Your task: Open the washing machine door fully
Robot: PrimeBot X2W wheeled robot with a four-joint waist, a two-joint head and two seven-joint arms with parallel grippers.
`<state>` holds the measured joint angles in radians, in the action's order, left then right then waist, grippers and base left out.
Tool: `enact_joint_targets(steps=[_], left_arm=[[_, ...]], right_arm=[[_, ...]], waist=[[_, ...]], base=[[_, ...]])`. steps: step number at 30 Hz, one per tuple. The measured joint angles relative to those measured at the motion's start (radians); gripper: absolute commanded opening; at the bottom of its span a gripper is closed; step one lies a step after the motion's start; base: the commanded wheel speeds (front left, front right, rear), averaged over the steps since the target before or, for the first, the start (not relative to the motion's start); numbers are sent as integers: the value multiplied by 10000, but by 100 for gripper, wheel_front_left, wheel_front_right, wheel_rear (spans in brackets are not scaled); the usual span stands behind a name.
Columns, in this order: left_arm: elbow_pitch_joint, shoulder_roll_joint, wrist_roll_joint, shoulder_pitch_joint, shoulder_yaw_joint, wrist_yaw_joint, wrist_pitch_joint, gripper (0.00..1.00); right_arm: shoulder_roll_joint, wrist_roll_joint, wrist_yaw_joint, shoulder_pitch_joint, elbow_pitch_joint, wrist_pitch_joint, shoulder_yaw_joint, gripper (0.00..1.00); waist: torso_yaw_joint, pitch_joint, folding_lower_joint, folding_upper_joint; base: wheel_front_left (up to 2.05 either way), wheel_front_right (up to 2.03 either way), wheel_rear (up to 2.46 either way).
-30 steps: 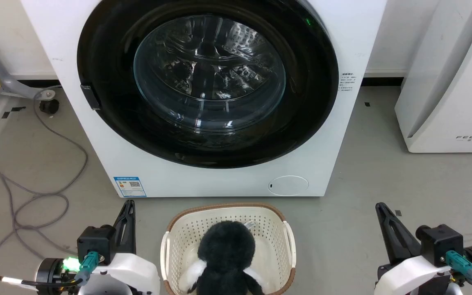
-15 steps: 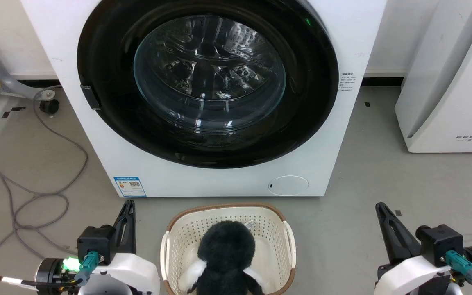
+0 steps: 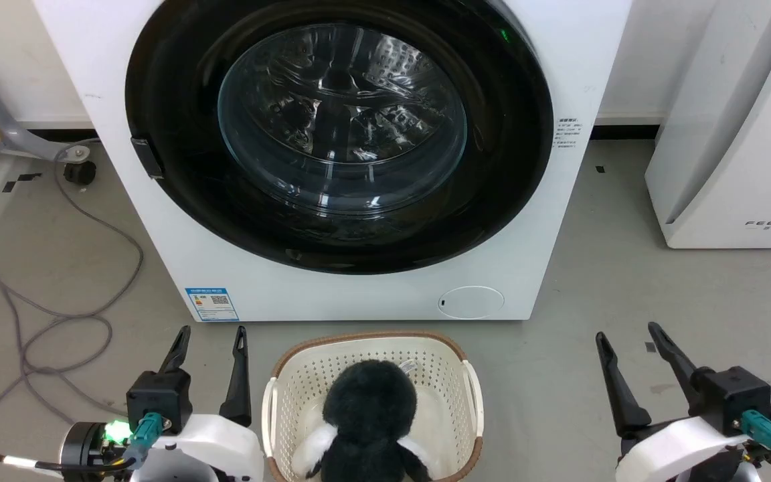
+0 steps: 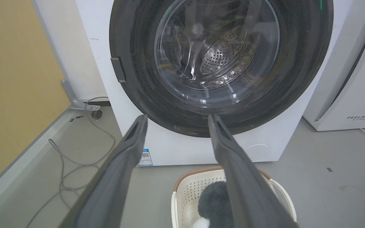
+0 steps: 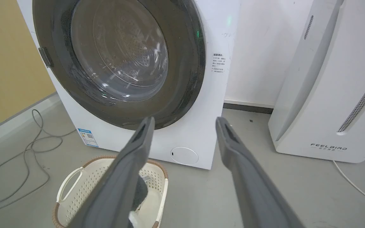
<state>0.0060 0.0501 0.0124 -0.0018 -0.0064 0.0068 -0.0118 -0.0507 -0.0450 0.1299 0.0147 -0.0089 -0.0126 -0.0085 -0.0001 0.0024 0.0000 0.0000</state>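
The white washing machine stands straight ahead on the grey floor. Its round glossy black door lies flat against the front, with the clear glass bowl at its centre and a small dark latch tab on its left edge. My left gripper is open at the lower left, well short of the machine, nothing between its fingers. My right gripper is open at the lower right, also empty. The door fills the left wrist view's top; the door shows at upper left in the right wrist view.
A cream laundry basket with a black-and-white plush toy sits on the floor between my arms, just before the machine. A white FEELBIRD appliance stands to the right. Grey cables trail across the floor at left.
Both grippers have gone from shut to open; their fingers now stand spread apart. The door, machine and basket have not moved.
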Motion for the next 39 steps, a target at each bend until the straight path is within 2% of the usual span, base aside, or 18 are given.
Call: enact_joint_targets(steps=[10, 11, 12, 19, 29, 39], left_arm=[[0, -2, 180, -1, -98, 119, -245, 100], [0, -2, 188, -1, -109, 134, -257, 100], [0, -2, 188, -1, -113, 171, -267, 100], [-2, -2, 307, -2, -163, 263, -422, 100], [-21, -2, 395, -16, -245, 347, -612, 100], [-71, -2, 428, -170, -286, 360, -800, 100]], right_arm=[[0, -541, 0, 0, -163, -247, -75, 100], [0, -558, 0, 0, -184, -251, -84, 40], [0, -593, 0, 0, -201, -268, -88, 0], [0, -1432, 0, 0, -263, -422, -73, 0], [0, -4911, 0, -10, -42, -614, 109, 0], [0, -7451, -2, -382, 209, -63, -416, 0]], waist=[[11, 23, 0, 0], [13, 26, 0, 0], [15, 28, 0, 0], [23, 57, 0, 0], [60, 158, 0, 0], [103, 475, 1, 0]], base=[[0, 0, 0], [0, 0, 0], [0, 0, 0], [0, 0, 0], [0, 0, 0], [0, 0, 0]])
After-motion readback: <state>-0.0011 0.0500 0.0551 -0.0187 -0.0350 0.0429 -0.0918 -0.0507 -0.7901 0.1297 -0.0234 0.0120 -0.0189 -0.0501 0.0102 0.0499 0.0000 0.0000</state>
